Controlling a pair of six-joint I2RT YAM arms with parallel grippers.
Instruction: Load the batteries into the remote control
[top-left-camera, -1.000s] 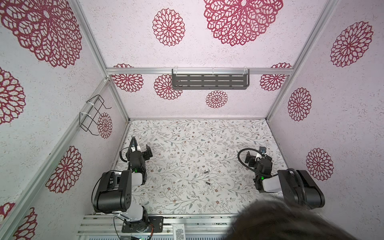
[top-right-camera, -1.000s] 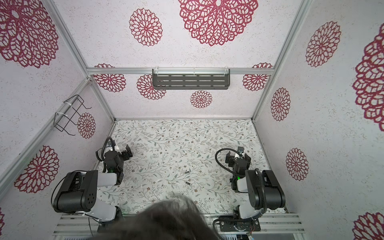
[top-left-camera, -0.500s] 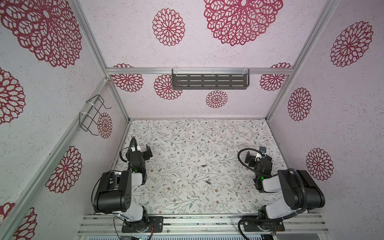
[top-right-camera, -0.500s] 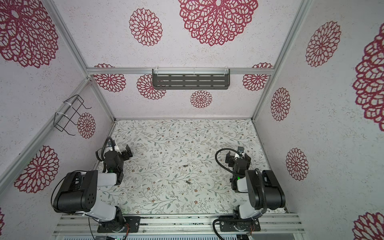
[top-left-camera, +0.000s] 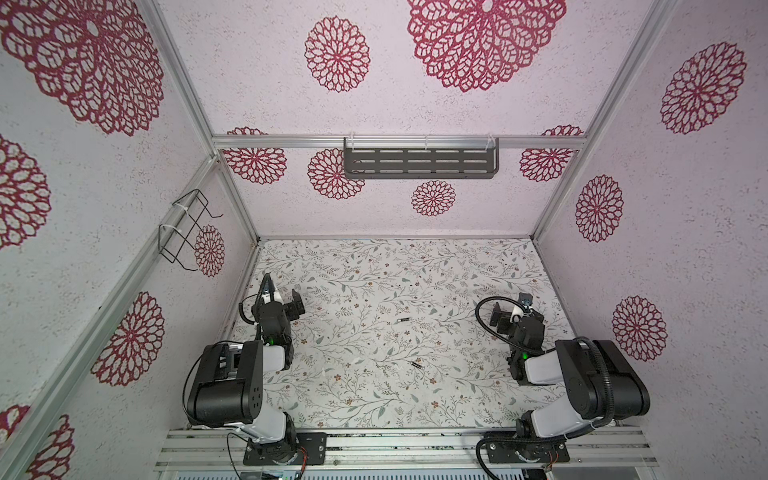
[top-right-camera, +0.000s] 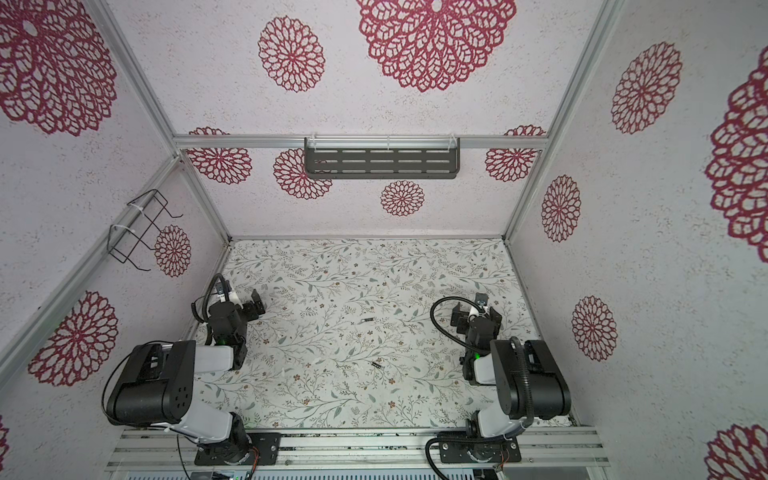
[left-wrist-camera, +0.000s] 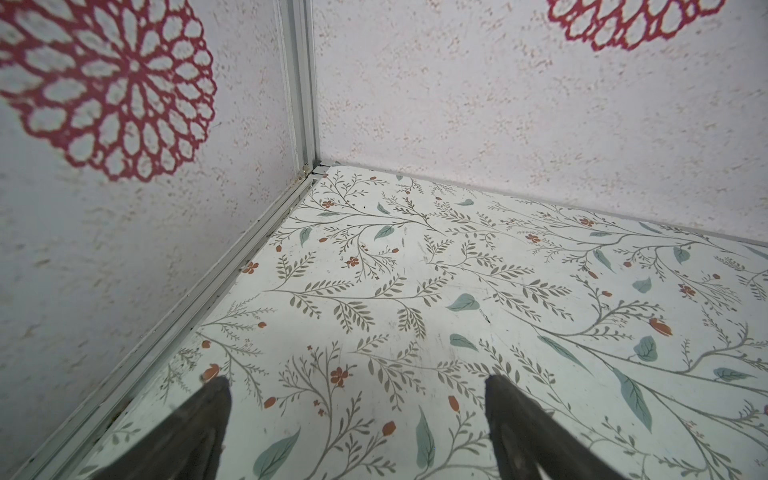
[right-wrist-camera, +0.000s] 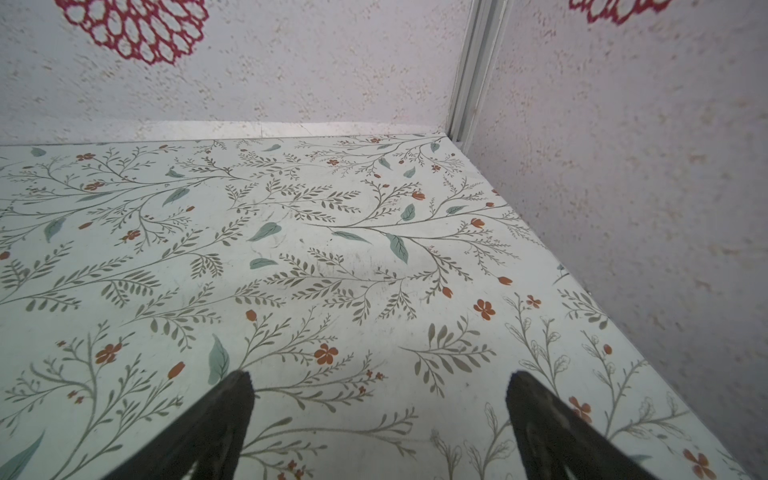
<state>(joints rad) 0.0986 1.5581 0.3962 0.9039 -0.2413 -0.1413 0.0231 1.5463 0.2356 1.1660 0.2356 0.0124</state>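
Observation:
Two batteries lie loose on the floral table in both top views, one near the middle and one closer to the front. They are slim and dark. The remote control is out of view. My left gripper hovers low by the left wall, open and empty. My right gripper sits by the right wall, also open and empty. Each gripper is far from both batteries. Neither wrist view shows a battery.
The table is walled on the left, the back and the right. A dark slotted shelf hangs on the back wall and a wire rack on the left wall. An aluminium rail runs along the front edge.
A person's head at the front edge has gone from view. The battery near the middle has rolled toward the back wall. Both arms have stayed still.

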